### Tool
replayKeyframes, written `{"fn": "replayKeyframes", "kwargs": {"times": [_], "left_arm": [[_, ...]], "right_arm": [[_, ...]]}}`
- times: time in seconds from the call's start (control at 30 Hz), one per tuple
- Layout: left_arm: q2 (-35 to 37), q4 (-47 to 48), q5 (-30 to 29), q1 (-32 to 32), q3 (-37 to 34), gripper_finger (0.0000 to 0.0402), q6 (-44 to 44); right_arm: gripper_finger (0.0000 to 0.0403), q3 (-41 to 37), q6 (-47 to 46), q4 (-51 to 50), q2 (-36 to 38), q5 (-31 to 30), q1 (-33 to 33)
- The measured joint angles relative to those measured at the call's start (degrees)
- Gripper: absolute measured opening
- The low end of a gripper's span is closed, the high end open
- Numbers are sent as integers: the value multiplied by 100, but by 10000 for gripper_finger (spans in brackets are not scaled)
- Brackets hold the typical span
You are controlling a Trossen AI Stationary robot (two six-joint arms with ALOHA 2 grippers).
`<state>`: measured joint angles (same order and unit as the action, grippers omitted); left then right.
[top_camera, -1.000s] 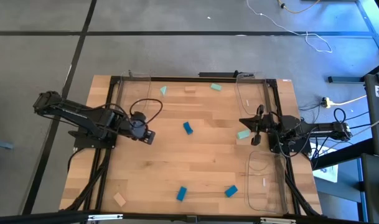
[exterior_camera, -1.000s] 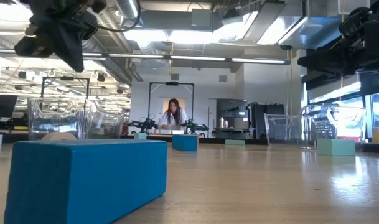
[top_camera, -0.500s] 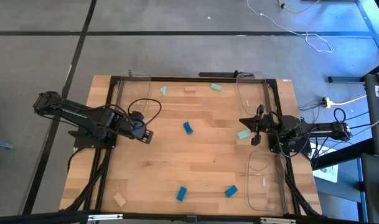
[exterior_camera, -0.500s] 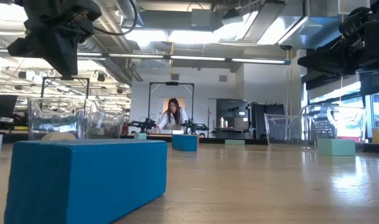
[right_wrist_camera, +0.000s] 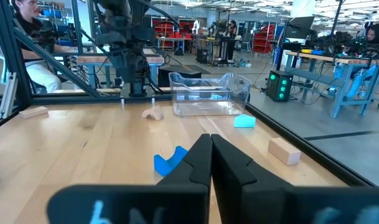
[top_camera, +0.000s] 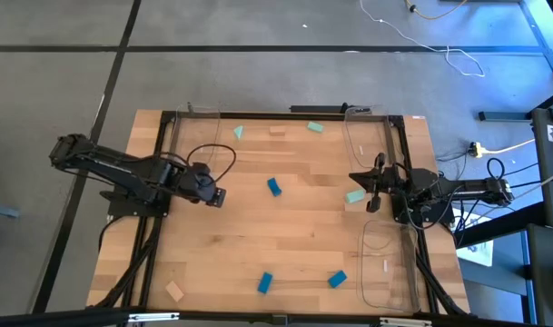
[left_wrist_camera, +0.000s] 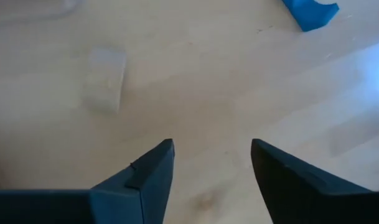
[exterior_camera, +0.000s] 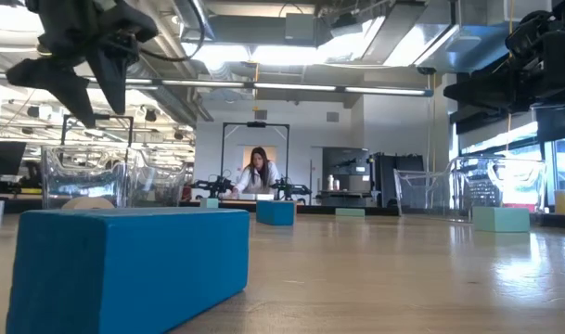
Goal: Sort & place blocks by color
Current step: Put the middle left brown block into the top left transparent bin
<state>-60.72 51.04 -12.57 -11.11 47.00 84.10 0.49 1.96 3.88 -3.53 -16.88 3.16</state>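
Observation:
Blocks lie scattered on the wooden table: blue ones [top_camera: 274, 186], [top_camera: 265, 282], [top_camera: 337, 280], mint ones [top_camera: 238, 132], [top_camera: 315, 127], [top_camera: 354, 195], and tan ones [top_camera: 277, 130], [top_camera: 174, 291]. My left gripper [top_camera: 218, 196] hangs open above the table's left middle and slants down, with nothing between its fingers [left_wrist_camera: 211, 149]. A pale tan block [left_wrist_camera: 105, 81] lies on the wood ahead of it, and a blue block [left_wrist_camera: 310, 12] lies farther off. My right gripper [top_camera: 371, 191] is shut and held level at the right, next to the mint block.
Clear plastic trays stand at the far left [top_camera: 199, 136], far right [top_camera: 367, 136] and near right [top_camera: 390, 268]. A black frame [top_camera: 162, 163] runs along the table's left and right sides. A person sits in the room beyond the table [exterior_camera: 258, 172].
My left gripper has opened its fingers partway while staying in place above the table's left middle. Nothing else has moved.

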Motion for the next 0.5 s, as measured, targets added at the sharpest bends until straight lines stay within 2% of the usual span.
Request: {"fn": "replayKeyframes", "kwargs": {"times": [0.23, 0.5], "left_arm": [[-538, 109, -2, 292, 0, 206, -91], [-1250, 212, -11, 733, 0, 205, -681]], "right_arm": [[10, 0, 2, 0, 0, 1, 0], [10, 0, 2, 0, 0, 1, 1]]}}
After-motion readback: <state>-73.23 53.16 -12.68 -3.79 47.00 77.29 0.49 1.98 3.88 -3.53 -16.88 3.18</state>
